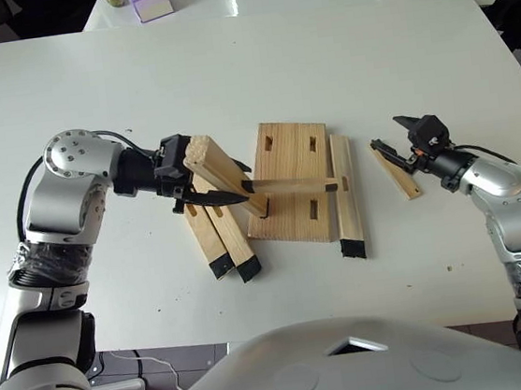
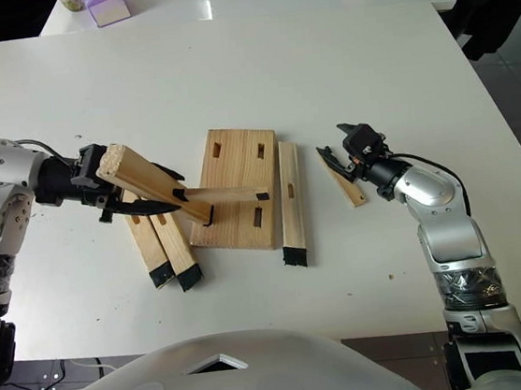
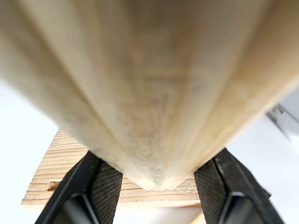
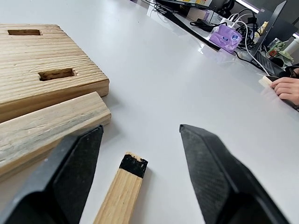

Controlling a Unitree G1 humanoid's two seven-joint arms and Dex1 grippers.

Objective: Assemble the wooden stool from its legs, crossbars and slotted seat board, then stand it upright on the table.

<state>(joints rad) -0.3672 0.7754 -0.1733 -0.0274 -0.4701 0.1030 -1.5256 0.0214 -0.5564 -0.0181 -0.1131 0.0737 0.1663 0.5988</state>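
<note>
Assembly barely begun: seat board (image 1: 293, 168) flat, visible slots (image 1: 273, 141) empty. Left gripper (image 1: 240, 184) clamps leg (image 1: 209, 158) (crossbar (image 1: 297, 185) seemingly attached) at board's left edge; right gripper (image 1: 393, 137) gapes over loose crossbar (image 1: 396, 173).

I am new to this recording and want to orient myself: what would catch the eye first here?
First, the thick pale wooden leg, held tilted in the left gripper at the left edge of the flat slotted wooden seat board in the middle of the white table, with a thin wooden crossbar reaching from it over the board. Next, the right gripper, open, over a short black-tipped wooden stick right of the board.
</note>
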